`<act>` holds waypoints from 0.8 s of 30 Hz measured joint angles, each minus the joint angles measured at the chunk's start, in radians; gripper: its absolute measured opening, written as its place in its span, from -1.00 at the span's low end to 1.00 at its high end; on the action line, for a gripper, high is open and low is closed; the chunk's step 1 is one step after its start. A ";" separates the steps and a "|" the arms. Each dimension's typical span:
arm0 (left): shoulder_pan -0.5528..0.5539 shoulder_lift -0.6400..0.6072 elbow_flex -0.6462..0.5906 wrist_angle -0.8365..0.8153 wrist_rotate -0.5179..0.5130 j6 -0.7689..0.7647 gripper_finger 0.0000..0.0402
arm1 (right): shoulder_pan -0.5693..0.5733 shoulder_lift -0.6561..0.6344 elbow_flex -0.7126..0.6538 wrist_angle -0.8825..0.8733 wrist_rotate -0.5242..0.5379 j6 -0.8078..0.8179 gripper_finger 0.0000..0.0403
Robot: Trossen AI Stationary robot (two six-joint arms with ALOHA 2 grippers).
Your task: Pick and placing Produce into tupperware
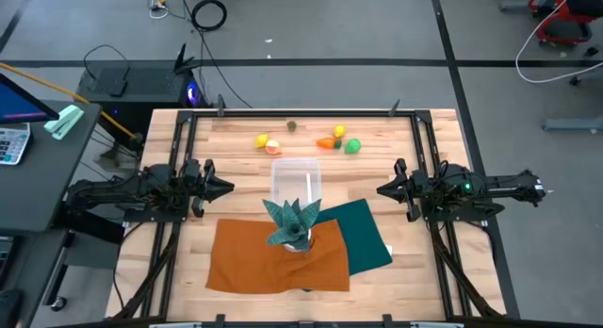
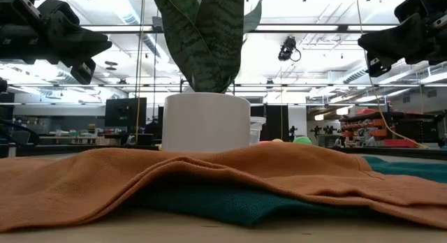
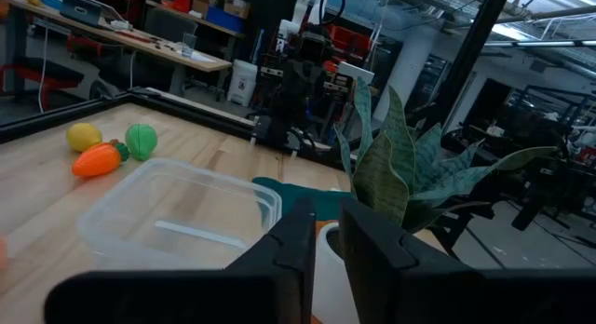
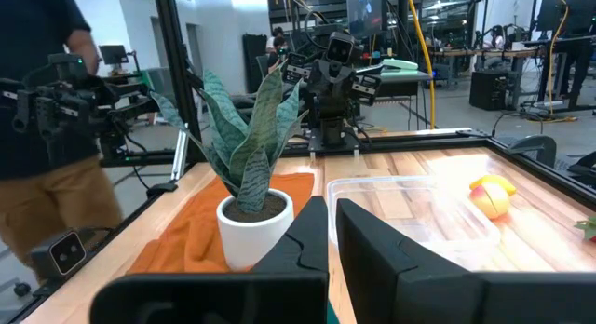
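Left tool (image 1: 229,187) hovers above wooden table (image 1: 433,271), cloths (image 1: 273,257) spread.

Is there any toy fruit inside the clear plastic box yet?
No, the clear plastic box is empty; the small toy fruits and the orange toy carrot lie on the wooden table beyond it.

Potted plant (image 4: 250,166) on orange cloth (image 4: 200,226); clear container (image 4: 419,212) beside; yellow-orange fruit (image 4: 492,195).

Low view: white pot (image 2: 206,122) and orange cloth (image 2: 209,173) hide tupperware and most produce; only green (image 2: 302,140) and yellow (image 2: 277,140) tops show. Plant leaves (image 2: 202,33) cut off at top. Right wrist view: red-green piece (image 4: 587,227) cut by edge, kind unclear.
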 joint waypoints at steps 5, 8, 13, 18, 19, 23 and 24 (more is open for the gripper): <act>0.000 0.000 0.000 0.000 0.000 0.000 -0.73 | 0.000 0.000 0.000 0.000 0.000 0.000 -1.00; 0.000 0.000 0.000 0.000 0.000 0.000 -0.72 | 0.000 0.000 0.000 0.000 0.000 0.000 -1.00; 0.000 0.000 0.000 0.000 0.000 0.000 -0.69 | 0.000 0.000 0.000 0.000 0.000 0.000 -1.00; 0.000 0.000 0.000 0.000 0.000 0.000 -0.70 | 0.000 0.000 0.000 0.000 0.000 0.000 -1.00; 0.000 0.000 0.000 0.000 0.000 0.000 -0.71 | 0.000 0.000 0.000 0.000 0.000 0.000 -1.00; 0.000 0.000 0.000 0.000 0.000 0.000 -0.74 | 0.000 0.000 0.000 0.000 0.000 0.000 -1.00; 0.000 0.000 0.000 0.000 0.000 0.000 -0.74 | 0.000 0.000 0.000 0.000 0.000 0.000 -1.00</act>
